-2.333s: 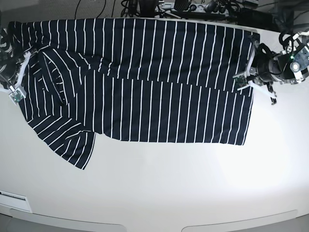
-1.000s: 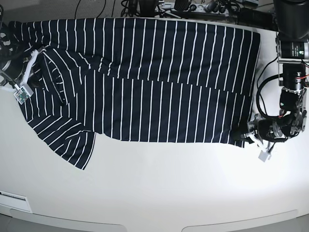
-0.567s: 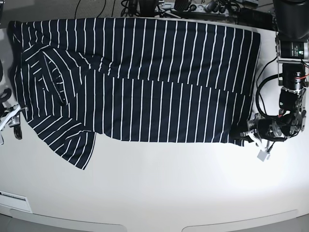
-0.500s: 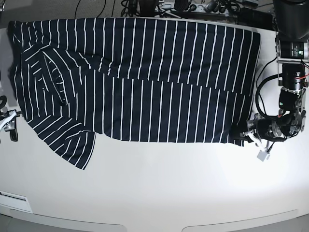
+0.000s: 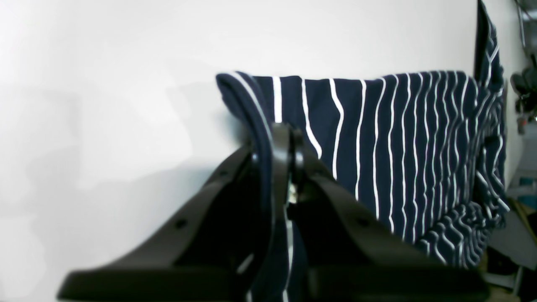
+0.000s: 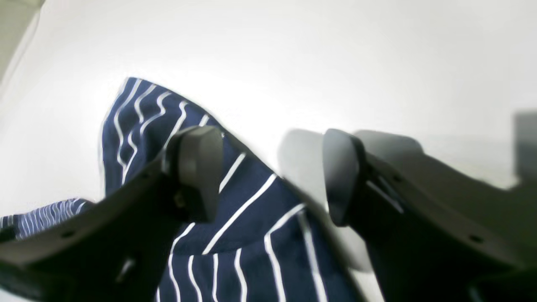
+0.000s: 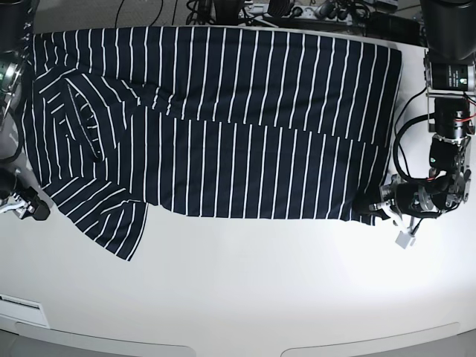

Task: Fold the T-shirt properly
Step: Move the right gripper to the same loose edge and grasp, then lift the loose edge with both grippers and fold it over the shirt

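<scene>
T-shirt [image 7: 223, 126] lengthwise left-right, collar end left

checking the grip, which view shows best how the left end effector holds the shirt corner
The left wrist view: the left end effector is shut on the T-shirt hem. Base shows it small at the shirt's corner; the right wrist view shows the open right end effector at the shirt.

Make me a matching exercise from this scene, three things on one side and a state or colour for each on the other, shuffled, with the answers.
Column one:
1. left gripper
2. right gripper
3. table

Column two:
A. white and bare in front of the shirt
B. shut on the T-shirt corner
C. open, at the sleeve edge

Pairs: 1-B, 2-C, 3-A
</scene>
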Controlling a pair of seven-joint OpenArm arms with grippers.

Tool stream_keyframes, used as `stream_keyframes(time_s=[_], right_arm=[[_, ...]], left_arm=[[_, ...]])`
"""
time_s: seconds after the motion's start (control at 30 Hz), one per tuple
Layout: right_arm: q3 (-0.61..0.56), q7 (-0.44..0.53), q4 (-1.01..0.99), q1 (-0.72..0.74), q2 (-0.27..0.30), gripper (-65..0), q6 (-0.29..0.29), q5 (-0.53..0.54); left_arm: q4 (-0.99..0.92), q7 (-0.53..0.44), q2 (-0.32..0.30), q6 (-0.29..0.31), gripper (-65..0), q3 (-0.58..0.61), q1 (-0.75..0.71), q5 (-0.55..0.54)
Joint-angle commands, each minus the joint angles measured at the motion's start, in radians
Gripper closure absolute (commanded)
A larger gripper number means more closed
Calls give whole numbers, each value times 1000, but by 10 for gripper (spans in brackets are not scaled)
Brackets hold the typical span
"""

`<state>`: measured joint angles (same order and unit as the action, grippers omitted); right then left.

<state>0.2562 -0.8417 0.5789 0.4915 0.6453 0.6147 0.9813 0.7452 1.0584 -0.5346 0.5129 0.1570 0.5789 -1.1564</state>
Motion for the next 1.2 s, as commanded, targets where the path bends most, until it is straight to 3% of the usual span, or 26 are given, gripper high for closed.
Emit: stream_keyframes(time_s=[0.0,0.17,0.37,0.43,0.57,0.77,0.87,1.03,1.17], right_arm=[[3,14,-2,39,9,-394,16,25],[-5,13,-8,38,-58,-394,50,13],[-142,13,3,41,-80,-376,83,14],[-188,10,22,41,-79,-292,83,11],[-226,-8,82,41,-79,0,83,10],[-226,-21,215,40,-79,0,83,10],[-226,-29,320,30,-71,0,83,10],[-233,-36,501,-47,-23,0,83,10],[-233,-35,645,-158,38,0,83,10]], left_arm=[[7,16,-14,-4,0,0,17,22],[7,16,-14,-4,0,0,17,22],[7,16,-14,-3,0,0,17,22],[7,16,-14,-3,0,0,17,22],[7,11,-14,19,0,0,18,21],[7,12,-14,24,0,0,35,17],[7,43,-14,104,0,0,68,-39],[8,91,-17,148,0,0,131,-42],[15,183,-17,180,0,0,130,-129]])
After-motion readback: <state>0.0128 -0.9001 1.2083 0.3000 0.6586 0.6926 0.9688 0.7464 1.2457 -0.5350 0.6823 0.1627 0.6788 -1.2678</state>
